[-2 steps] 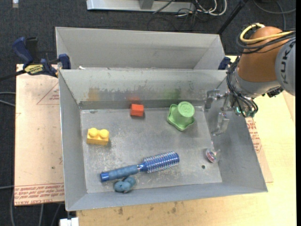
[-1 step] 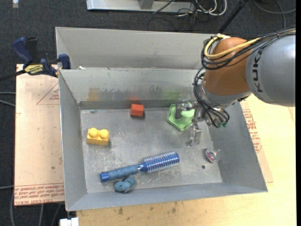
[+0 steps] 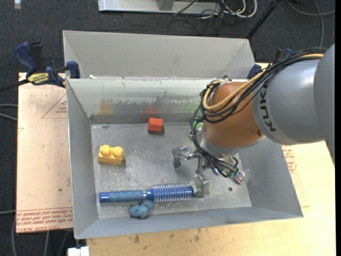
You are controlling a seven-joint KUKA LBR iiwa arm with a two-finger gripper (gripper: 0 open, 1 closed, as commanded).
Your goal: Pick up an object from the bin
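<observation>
Your arm is reaching down from the right, its gripper (image 3: 191, 172) hanging released beside the blue bristled plastic hairbrush (image 3: 146, 194) in the grey metal bin (image 3: 138, 159).

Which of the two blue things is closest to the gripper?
The long blue brush: its bristled end lies right beside the gripper. The blue lump sits farther left, by the front wall.

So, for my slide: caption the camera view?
Open claw at bristle end of blue brush; yellow brick, orange block apart.
</observation>
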